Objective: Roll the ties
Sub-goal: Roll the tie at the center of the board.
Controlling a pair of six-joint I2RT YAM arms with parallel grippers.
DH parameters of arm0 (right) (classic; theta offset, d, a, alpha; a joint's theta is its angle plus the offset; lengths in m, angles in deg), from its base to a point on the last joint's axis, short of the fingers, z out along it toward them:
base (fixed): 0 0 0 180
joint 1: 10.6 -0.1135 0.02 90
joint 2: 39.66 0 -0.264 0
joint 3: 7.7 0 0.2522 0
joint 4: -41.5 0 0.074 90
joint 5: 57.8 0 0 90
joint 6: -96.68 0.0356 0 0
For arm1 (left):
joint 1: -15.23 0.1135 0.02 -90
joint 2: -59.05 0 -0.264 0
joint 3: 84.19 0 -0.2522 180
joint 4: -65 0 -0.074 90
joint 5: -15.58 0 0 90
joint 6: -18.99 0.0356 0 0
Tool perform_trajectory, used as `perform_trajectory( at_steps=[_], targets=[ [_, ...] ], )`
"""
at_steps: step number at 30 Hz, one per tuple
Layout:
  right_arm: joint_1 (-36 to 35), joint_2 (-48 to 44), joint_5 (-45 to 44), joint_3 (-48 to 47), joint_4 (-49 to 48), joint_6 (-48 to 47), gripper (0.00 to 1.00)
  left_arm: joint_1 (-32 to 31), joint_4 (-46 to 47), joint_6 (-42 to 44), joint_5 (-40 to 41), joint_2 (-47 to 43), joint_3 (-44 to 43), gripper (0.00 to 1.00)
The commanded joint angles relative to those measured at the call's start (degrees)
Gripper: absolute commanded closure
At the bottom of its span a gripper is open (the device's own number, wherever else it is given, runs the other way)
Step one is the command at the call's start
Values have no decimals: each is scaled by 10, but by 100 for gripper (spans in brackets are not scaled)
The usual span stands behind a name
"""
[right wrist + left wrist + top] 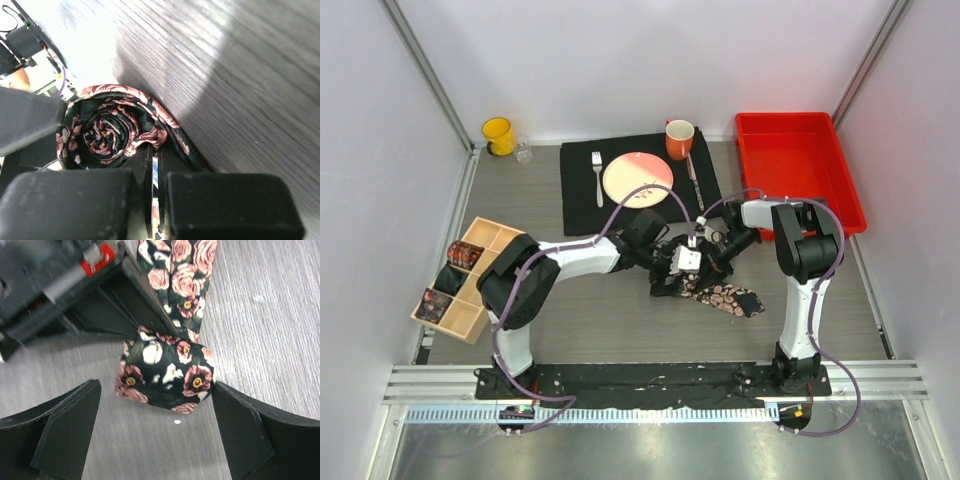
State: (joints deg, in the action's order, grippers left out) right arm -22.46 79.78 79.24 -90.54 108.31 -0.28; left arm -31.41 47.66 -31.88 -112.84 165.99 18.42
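One tie, black with pink flowers, lies mid-table; its tail (730, 298) trails toward the front right. Its other end is rolled into a coil, seen end-on in the right wrist view (107, 130) and from the side in the left wrist view (165, 375). My right gripper (156, 155) is shut on the tie's fabric right beside the coil; it also shows in the top view (708, 252). My left gripper (155, 435) is open, its fingers (245, 435) on either side of the coil, the right one at its edge. In the top view the left gripper (670, 262) meets the right one over the coil.
A wooden divider box (465, 290) at the left holds a red-brown coiled tie (463, 254). Behind lie a black placemat (580, 195) with plate (638, 178), fork (597, 175), knife (694, 180) and orange mug (679, 138). A red bin (795, 165) stands back right, a yellow mug (499, 135) back left.
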Motion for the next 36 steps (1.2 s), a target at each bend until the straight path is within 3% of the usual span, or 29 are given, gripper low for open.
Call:
perform_trajectory(
  at_steps=[1, 9, 12, 16, 18, 26, 30, 36],
  targets=[
    [-4, 42, -96, 9, 7, -26, 99, -15, -74, 82, -27, 16, -59, 4],
    [-7, 47, -92, -5, 6, -22, 99, -29, -139, 105, -41, 74, -109, 7],
    [-11, 51, -91, -13, 9, -24, 99, -32, -151, 102, -16, 75, -112, 17],
    [-24, 58, -87, -30, 17, -38, 99, -32, -196, 87, 4, 74, -114, 47],
    [-33, 62, -85, -40, 25, -50, 99, -34, -195, 62, 16, 65, -96, 53],
    [-53, 71, -60, -102, 81, -89, 99, -35, -78, -110, 80, 14, 29, 68],
    [-41, 41, -10, -112, 127, -119, 85, -32, -39, -132, 84, 13, 58, 71],
    [-2, -10, 34, -129, 158, -117, 83, -24, -31, -131, 76, 25, 66, 77]
  ],
)
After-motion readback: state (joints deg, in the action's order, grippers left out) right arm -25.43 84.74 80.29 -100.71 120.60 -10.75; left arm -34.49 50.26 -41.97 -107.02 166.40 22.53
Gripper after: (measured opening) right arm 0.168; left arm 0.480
